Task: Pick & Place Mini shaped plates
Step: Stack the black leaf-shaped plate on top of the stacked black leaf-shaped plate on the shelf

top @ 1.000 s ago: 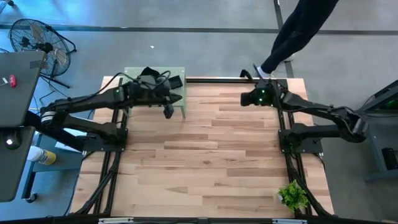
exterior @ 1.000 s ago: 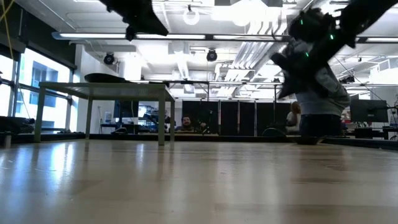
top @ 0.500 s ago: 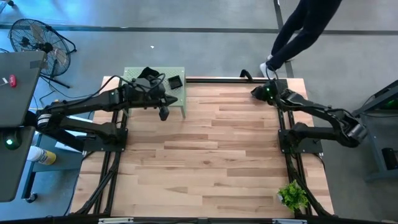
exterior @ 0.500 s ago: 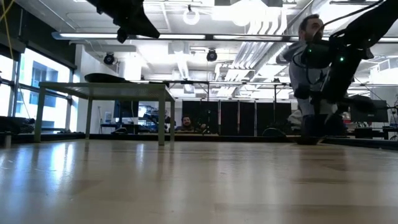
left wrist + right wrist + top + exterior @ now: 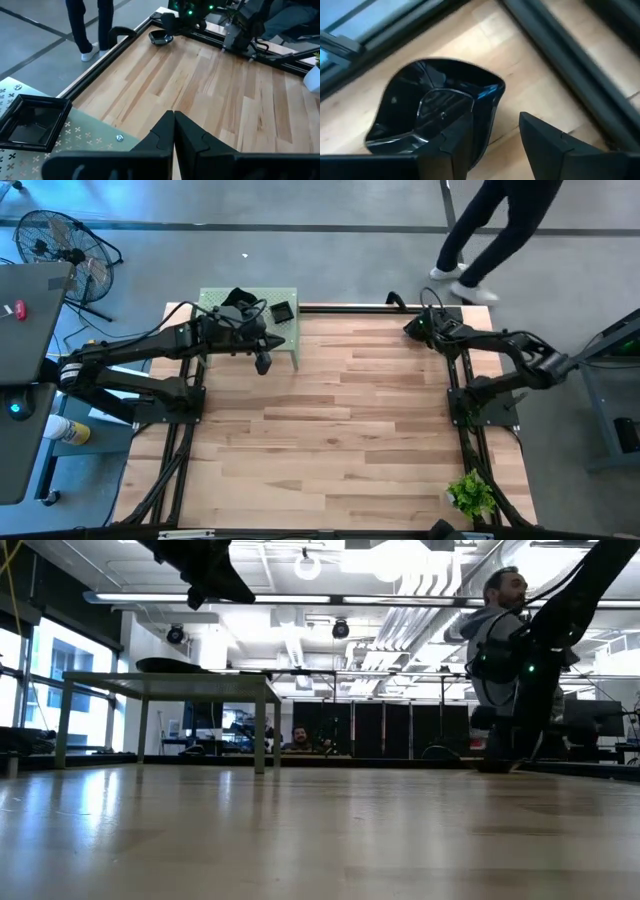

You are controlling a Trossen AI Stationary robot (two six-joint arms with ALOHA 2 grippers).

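Has brought the right pincer (image 5: 413, 328) down into the tabletop's (image 5: 330, 440) 1 o'clock corner over the last second, elbow now drawn inward; has nudged the left only slightly. Meanwhile a person (image 5: 490, 230) walking off past 1 o'clock, beyond the frame rail.

At 11 o'clock, a green perforated stand (image 5: 215, 300) carrying a square mini plate (image 5: 34, 122). Just beside the stand's near edge, raised, the left pincer (image 5: 173, 120), pressed shut on nothing. At 5 o'clock, a small plant (image 5: 470, 495), well apart from everything.

In the right wrist view, pincer spread moderately wide and empty, astride the rim of a rounded mini plate (image 5: 427, 107): one finger over the bowl, the other outside. Cannot tell whether touching yet.

Step in hand, by judgement: the pick. Next calls for closing squarely on that thin glossy rim, then lifting straight before carrying, likely toward the stand. Little room at the corner, with the frame rail near the plate; plenty of bare wood toward 6 o'clock.
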